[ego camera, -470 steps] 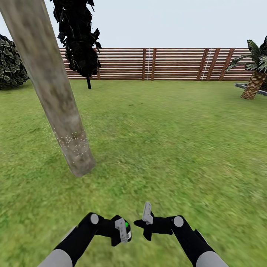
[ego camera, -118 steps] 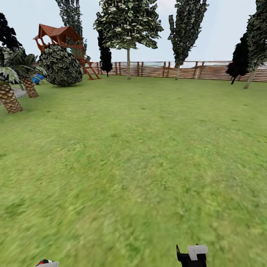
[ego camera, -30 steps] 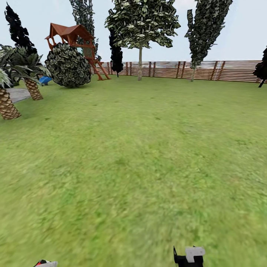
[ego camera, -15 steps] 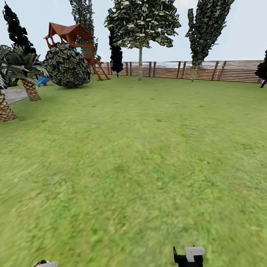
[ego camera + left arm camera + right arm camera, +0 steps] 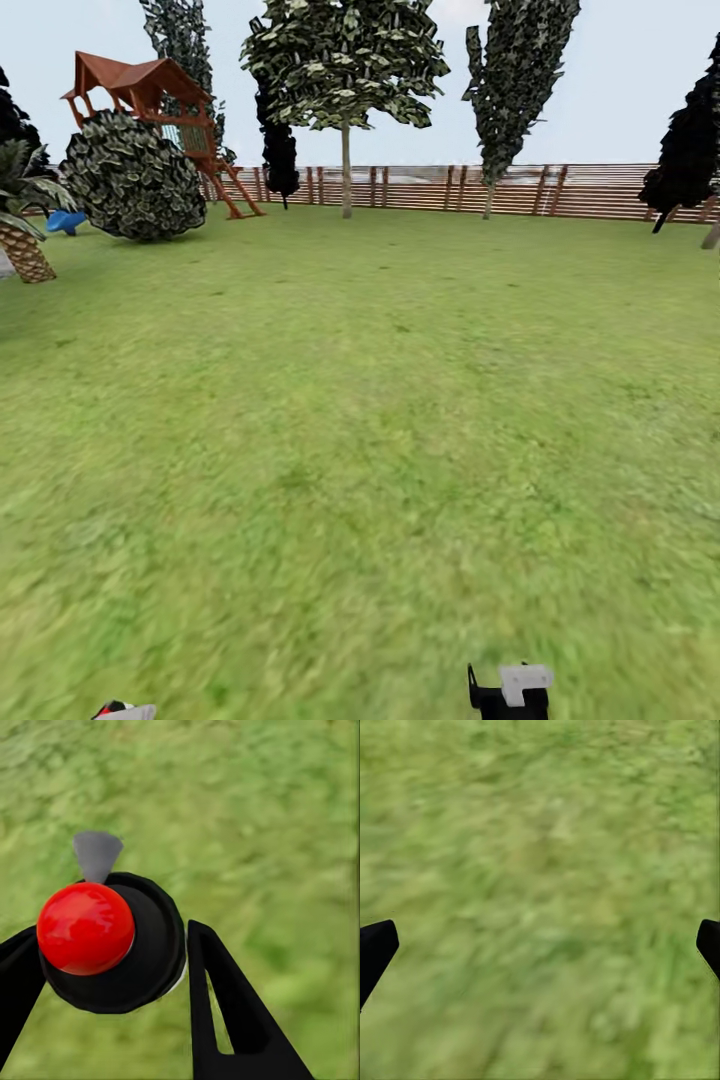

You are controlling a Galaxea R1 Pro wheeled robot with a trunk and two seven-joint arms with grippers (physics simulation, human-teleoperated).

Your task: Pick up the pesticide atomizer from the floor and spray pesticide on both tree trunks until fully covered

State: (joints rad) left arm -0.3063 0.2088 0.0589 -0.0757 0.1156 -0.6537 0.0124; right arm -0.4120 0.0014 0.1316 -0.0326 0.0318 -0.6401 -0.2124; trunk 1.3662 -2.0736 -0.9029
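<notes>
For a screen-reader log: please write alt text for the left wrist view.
The left gripper holds the pesticide atomizer, seen from above: a round black body with a glossy red cap and a small grey nozzle. Two black fingers flank it, above blurry green grass.

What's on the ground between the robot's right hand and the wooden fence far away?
Just grass, seen in the head view: bare lawn runs from the right gripper to the fence.
</notes>
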